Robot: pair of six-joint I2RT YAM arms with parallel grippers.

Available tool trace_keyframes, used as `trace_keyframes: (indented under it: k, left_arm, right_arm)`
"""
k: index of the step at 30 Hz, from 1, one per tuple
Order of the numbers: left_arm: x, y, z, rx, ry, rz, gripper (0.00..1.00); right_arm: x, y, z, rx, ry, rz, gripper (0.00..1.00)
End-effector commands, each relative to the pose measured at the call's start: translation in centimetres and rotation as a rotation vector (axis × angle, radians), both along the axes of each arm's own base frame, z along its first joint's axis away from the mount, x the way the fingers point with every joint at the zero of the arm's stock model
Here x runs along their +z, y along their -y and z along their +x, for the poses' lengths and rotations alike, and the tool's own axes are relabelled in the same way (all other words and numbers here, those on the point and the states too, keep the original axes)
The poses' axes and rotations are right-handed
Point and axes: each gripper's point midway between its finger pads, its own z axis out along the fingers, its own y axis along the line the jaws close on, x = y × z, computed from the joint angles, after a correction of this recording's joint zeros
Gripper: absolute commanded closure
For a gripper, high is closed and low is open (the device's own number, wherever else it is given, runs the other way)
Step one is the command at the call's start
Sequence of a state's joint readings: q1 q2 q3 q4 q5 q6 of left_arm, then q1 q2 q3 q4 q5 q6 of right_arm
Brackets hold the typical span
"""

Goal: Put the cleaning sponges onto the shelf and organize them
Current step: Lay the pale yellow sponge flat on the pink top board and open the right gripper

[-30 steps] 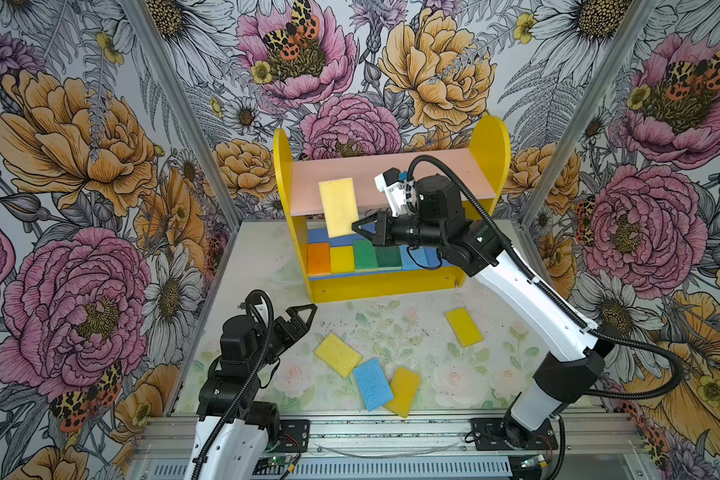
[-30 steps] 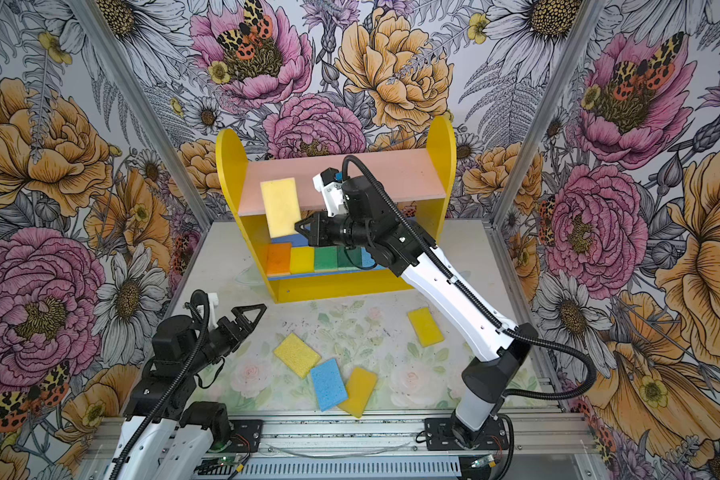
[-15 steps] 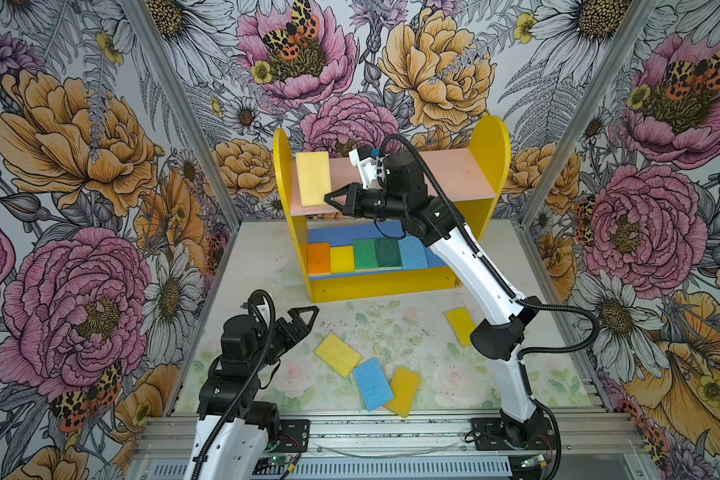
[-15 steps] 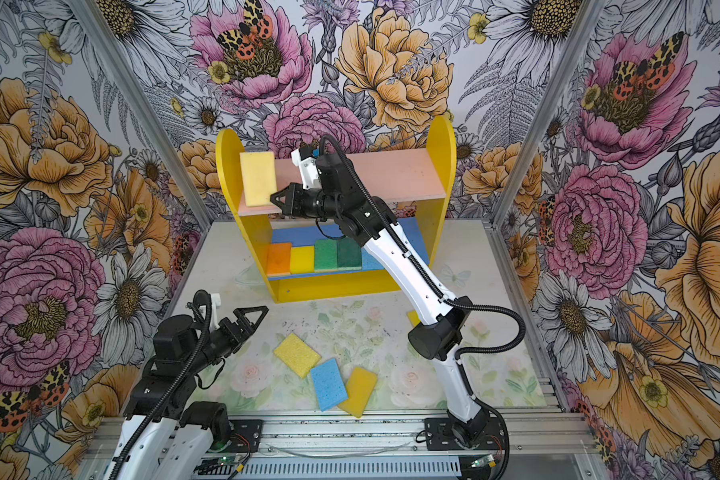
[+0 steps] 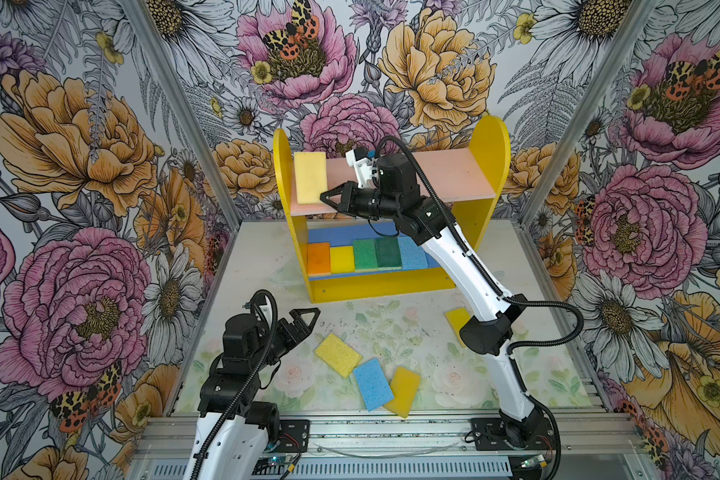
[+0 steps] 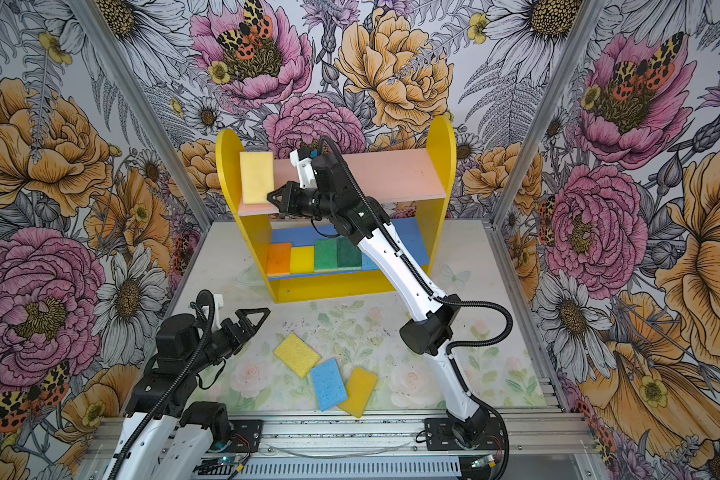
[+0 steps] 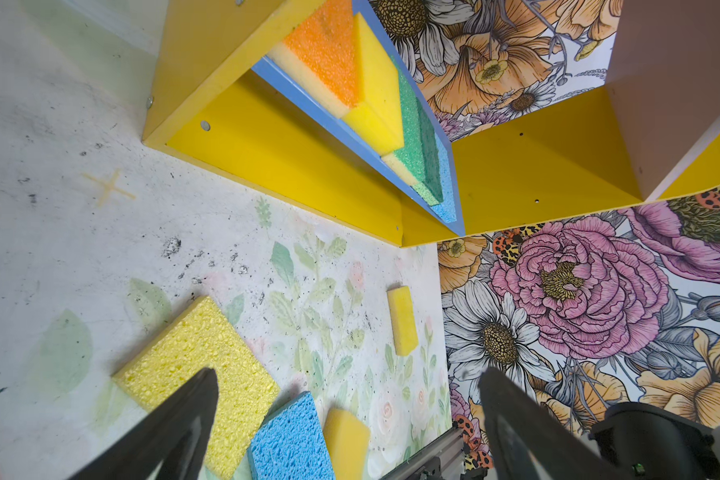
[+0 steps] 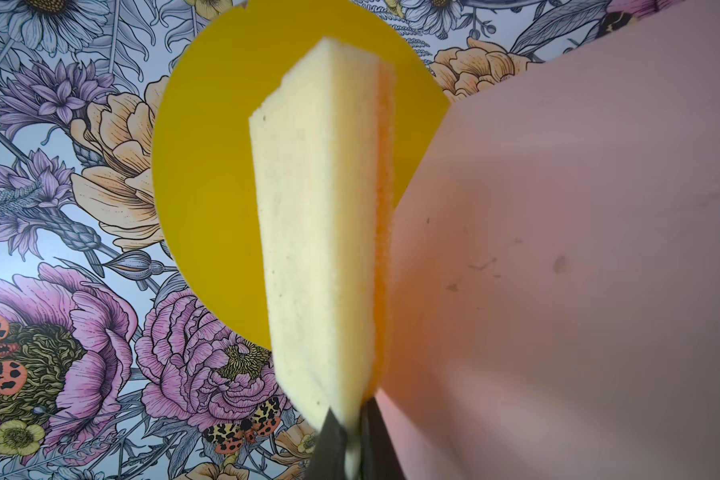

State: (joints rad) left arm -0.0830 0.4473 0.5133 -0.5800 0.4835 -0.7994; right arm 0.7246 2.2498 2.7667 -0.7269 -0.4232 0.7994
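Observation:
The shelf (image 5: 491,166) stands at the back, with yellow side panels, a pink upper board (image 5: 449,174) and a blue lower board. A pale yellow sponge (image 5: 309,176) (image 6: 257,176) is held over the left end of the pink board. My right gripper (image 5: 324,195) (image 6: 271,195) is shut on its near corner. In the right wrist view the sponge (image 8: 321,249) runs out from the pinching jaws of that gripper (image 8: 352,449), its orange face toward the board. My left gripper (image 5: 304,318) (image 7: 348,374) hangs open over the table's front left, holding nothing.
On the lower board sit orange (image 5: 319,258), yellow (image 5: 341,259), two green (image 5: 365,254) and light blue (image 5: 412,252) sponges in a row. On the table lie a yellow (image 5: 337,354), a blue (image 5: 373,383) and a yellow-orange sponge (image 5: 404,390). Another yellow one (image 5: 458,318) is half hidden behind my right arm.
My right gripper carried the pale yellow sponge from in front of the shelf's middle up and left, to above the pink board's left end. The left arm stayed still.

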Motion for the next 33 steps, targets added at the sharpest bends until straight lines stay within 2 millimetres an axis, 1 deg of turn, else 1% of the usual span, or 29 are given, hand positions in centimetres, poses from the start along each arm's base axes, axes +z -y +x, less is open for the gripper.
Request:
trace_keyframes:
  k: [1,3,7,13,17,19,23,26,29,33]
  left_arm:
    - [0.5,0.3,-0.2,-0.03,0.019,0.014,0.01]
    - [0.5,0.3,-0.3,-0.031,0.019,0.014,0.01]
    - [0.5,0.4,-0.3,-0.032,0.018,0.014,0.01]
    - [0.5,0.3,-0.3,-0.031,0.018,0.014,0.01]
    - [0.5,0.4,-0.3,-0.032,0.017,0.014,0.01]
    - [0.5,0.3,-0.3,-0.031,0.018,0.014,0.01]
    - [0.5,0.4,-0.4,-0.034,0.017,0.015,0.01]
    - [0.6,0.4,-0.4,-0.037,0.016,0.013,0.01]
    - [0.6,0.5,-0.4,-0.041,0.016,0.013,0.01]
    - [0.6,0.6,-0.4,-0.044,0.016,0.013,0.01]
  right_arm:
    - [-0.1,0.0,0.8,-0.008,-0.009,0.019,0.85]
    - [-0.2,-0.1,0.9,-0.008,-0.01,0.02,0.81]
    - [-0.4,-0.2,1.0,-0.007,-0.012,0.017,0.68]
    - [-0.3,0.0,1.2,-0.017,-0.004,0.015,0.61]
    - [-0.8,-0.2,1.4,-0.019,-0.013,0.011,0.59]
    - [-0.7,-0.1,1.5,-0.027,-0.006,0.009,0.57]
    - [-0.8,0.0,2.1,-0.049,0.002,0.008,0.52]
    - [-1.1,-0.7,2.2,-0.029,-0.01,0.028,0.49]
    - [-1.4,-1.3,2.3,-0.008,-0.021,0.047,0.48]
    - [-1.3,-1.7,2.4,0.006,-0.018,0.067,0.47]
